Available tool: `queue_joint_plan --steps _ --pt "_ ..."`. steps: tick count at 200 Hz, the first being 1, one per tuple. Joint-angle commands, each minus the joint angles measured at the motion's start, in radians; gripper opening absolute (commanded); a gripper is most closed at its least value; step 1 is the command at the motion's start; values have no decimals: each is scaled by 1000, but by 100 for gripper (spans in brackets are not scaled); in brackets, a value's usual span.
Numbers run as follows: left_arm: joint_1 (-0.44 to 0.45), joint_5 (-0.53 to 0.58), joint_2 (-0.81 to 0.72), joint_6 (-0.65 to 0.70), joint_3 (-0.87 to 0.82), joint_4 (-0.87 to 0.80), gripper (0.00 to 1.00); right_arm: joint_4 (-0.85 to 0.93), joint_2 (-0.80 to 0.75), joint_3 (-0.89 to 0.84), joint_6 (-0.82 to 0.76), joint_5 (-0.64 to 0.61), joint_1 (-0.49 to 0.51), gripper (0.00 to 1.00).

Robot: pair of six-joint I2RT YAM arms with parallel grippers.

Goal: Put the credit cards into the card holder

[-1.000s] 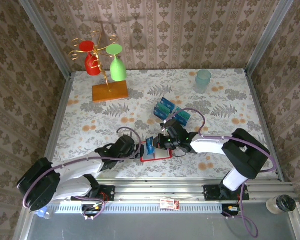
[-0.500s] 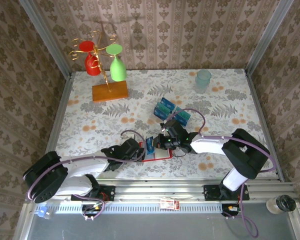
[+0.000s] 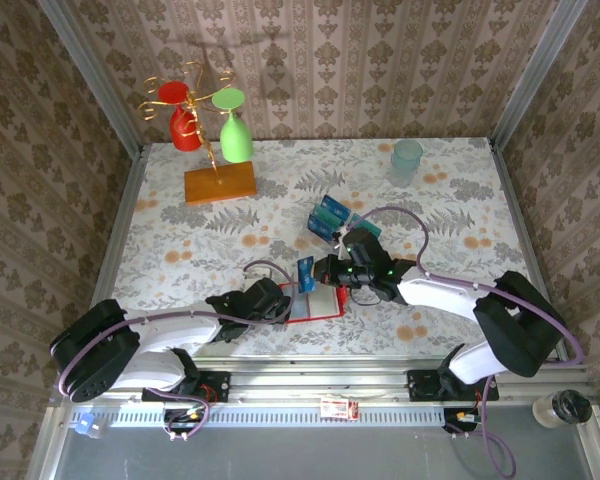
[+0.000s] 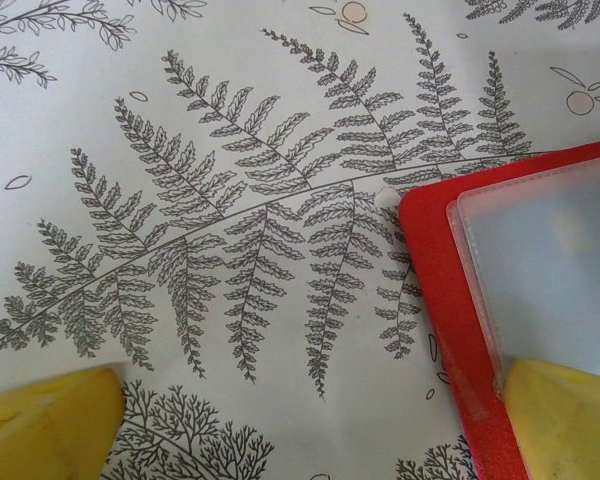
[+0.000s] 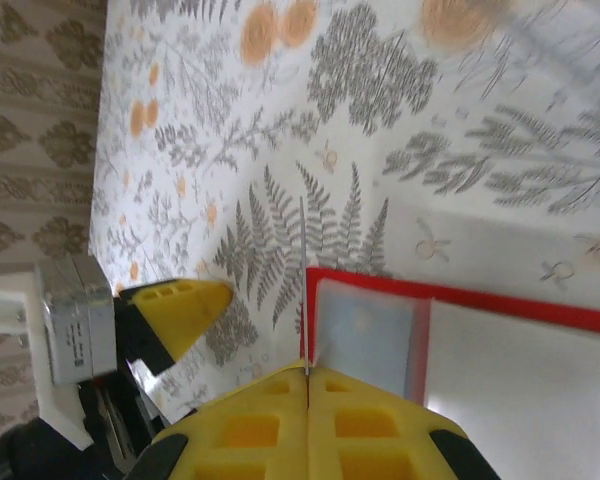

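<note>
The red card holder (image 3: 320,304) lies open and flat near the table's front edge. Its clear pockets show in the right wrist view (image 5: 480,298) and in the left wrist view (image 4: 440,290). My right gripper (image 3: 322,272) is shut on a blue credit card (image 3: 305,273), held upright just above the holder's left part. The right wrist view has that card edge-on (image 5: 303,270) between the shut fingers (image 5: 307,375). My left gripper (image 3: 280,301) is open and low, its jaws straddling the holder's left corner (image 4: 310,430). One fingertip (image 4: 565,415) rests over the red edge. More credit cards (image 3: 337,217) stand behind.
A clear tiered rack (image 3: 320,232) holding the other cards stands just behind the right gripper. A wooden stand (image 3: 220,182) with a red and a green glass is at the back left. A pale blue cup (image 3: 407,160) is at the back right.
The right gripper has lifted the blue card up and back off the holder and turned it more upright. The left gripper stayed at the holder's left edge.
</note>
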State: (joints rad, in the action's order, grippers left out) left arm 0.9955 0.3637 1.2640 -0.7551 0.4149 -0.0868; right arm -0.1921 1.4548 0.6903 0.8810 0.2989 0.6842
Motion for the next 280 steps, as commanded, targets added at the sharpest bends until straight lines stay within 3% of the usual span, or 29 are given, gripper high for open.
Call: queue_joint_plan --steps 1,101,280 --pt "5 21 17 -26 4 -66 100 -12 -20 -57 -24 -20 -23 0" --pt "11 27 12 -39 -4 -68 100 -255 36 -176 42 -1 -31 0" --pt "11 29 7 -39 -8 -59 100 -417 142 -238 86 68 -29 0"
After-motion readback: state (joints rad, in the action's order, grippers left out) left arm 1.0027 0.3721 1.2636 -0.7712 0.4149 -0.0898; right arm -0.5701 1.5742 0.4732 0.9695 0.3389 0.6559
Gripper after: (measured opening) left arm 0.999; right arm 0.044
